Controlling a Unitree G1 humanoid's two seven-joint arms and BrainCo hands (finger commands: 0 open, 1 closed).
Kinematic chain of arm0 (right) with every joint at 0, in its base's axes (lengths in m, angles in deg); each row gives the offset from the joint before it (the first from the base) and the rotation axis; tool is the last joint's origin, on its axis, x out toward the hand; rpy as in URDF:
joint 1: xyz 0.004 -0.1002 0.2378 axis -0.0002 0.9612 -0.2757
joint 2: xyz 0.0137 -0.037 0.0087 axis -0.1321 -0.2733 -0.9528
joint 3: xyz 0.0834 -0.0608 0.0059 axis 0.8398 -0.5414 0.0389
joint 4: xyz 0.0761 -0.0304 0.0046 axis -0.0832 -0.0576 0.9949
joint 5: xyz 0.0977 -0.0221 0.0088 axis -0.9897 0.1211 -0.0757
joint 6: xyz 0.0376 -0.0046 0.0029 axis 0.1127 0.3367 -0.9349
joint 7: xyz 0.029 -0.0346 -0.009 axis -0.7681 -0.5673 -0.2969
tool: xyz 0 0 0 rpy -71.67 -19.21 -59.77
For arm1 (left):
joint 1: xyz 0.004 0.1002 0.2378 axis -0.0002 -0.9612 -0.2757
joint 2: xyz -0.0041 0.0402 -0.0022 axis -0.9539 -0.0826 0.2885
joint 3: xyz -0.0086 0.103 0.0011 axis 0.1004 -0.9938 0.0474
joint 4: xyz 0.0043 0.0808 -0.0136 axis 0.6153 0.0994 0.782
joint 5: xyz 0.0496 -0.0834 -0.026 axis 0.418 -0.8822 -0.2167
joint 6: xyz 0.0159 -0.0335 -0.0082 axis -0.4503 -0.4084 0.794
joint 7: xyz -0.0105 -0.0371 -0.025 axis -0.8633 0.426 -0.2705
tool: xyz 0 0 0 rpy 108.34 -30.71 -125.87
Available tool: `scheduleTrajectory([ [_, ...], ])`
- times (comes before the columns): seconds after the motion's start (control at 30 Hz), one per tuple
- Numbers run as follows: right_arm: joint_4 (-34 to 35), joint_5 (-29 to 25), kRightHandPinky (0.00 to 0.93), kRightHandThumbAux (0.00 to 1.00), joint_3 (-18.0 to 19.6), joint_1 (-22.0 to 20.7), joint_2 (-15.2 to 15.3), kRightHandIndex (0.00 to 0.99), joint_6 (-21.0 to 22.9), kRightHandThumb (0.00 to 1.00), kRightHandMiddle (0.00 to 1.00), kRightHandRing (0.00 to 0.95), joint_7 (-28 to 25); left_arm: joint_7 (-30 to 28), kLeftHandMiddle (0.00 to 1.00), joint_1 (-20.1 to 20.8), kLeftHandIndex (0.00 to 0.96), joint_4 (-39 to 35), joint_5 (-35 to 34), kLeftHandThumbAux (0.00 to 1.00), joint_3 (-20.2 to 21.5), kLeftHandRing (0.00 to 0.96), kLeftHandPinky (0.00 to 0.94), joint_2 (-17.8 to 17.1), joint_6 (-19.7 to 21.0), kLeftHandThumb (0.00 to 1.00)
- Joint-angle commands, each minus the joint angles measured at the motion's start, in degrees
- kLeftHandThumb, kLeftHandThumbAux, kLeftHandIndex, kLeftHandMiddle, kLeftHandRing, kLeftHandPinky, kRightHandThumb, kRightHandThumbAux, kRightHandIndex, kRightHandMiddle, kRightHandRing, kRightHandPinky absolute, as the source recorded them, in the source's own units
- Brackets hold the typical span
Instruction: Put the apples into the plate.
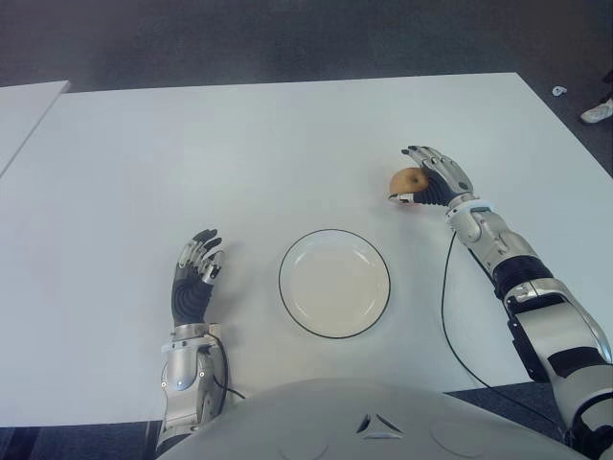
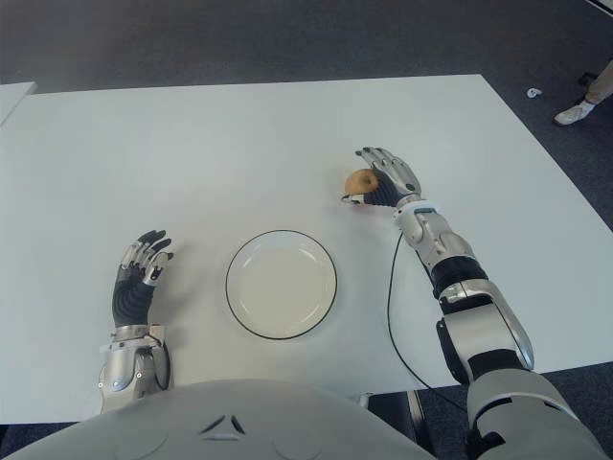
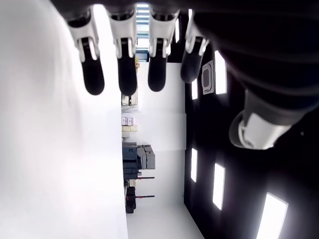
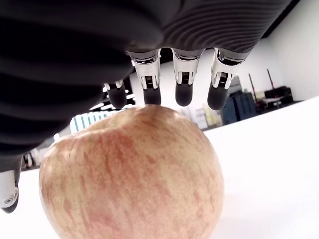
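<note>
One yellow-red apple (image 1: 407,180) sits on the white table (image 1: 192,163), right of and beyond the white, dark-rimmed plate (image 1: 284,287). Nothing lies in the plate. My right hand (image 1: 433,172) is against the apple's right side, palm over it, fingers (image 4: 182,84) stretched out past its top and thumb low at its near side; the hand is open. In the right wrist view the apple (image 4: 129,174) fills the space under the palm. My left hand (image 1: 196,268) shows to the left of the plate, open and holding nothing.
A black cable (image 1: 445,307) hangs from my right forearm across the table's front right. A second table's corner (image 1: 24,105) shows at far left. A person's shoe (image 1: 599,110) stands on the dark floor beyond the right edge.
</note>
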Motion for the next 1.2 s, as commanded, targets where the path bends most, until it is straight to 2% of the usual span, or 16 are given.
scheduleTrajectory([
  [0.03,-3.27,-0.73,0.062,0.456,-1.34,-0.58,-1.10,0.030,-0.66,0.349,0.037,0.034,1.57,-0.78,0.211,-2.60,0.210,3.88,-0.17,0.542,0.59,0.237,0.271,-0.41,2.37,0.278],
  [0.57,-6.52,-1.48,0.090,0.365,-3.39,-1.62,-1.53,0.031,-1.28,0.365,0.063,0.048,3.88,-1.39,0.206,-2.98,0.192,3.79,-0.29,0.533,1.07,0.236,0.268,-1.39,2.94,0.275],
  [0.83,-9.05,-1.50,0.077,0.300,-4.24,-2.52,-1.86,0.035,-1.19,0.330,0.065,0.044,4.05,-1.14,0.206,-3.14,0.196,3.56,0.09,0.529,1.26,0.234,0.264,-1.35,2.57,0.280],
  [1.2,-11.89,-1.38,0.071,0.288,-5.79,-1.13,-3.79,0.024,-0.77,0.322,0.063,0.039,6.17,-1.46,0.207,-4.04,0.201,2.50,-0.15,0.523,1.00,0.235,0.273,-1.25,3.15,0.281],
])
